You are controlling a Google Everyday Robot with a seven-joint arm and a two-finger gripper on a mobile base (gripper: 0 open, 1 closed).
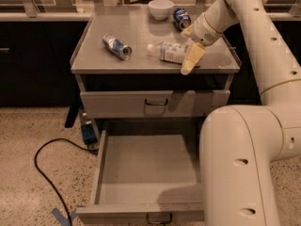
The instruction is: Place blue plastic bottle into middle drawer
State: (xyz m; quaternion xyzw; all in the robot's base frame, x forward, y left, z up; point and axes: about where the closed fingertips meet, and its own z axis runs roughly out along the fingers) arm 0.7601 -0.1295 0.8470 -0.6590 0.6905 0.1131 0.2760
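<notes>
Cream arm (263, 46) reaches over the cabinet top (141, 60), gripper (185, 51) spread open astride the blue plastic bottle (166, 52).

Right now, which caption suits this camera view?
Open hand at the small clear blue-labelled plastic bottle lying on the grey cabinet top; grey metal middle drawer open below.

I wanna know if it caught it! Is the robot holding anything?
Apparently nothing yet: the gripper is open astride the blue plastic bottle at its base end, bottle lying on the cabinet top.
</notes>
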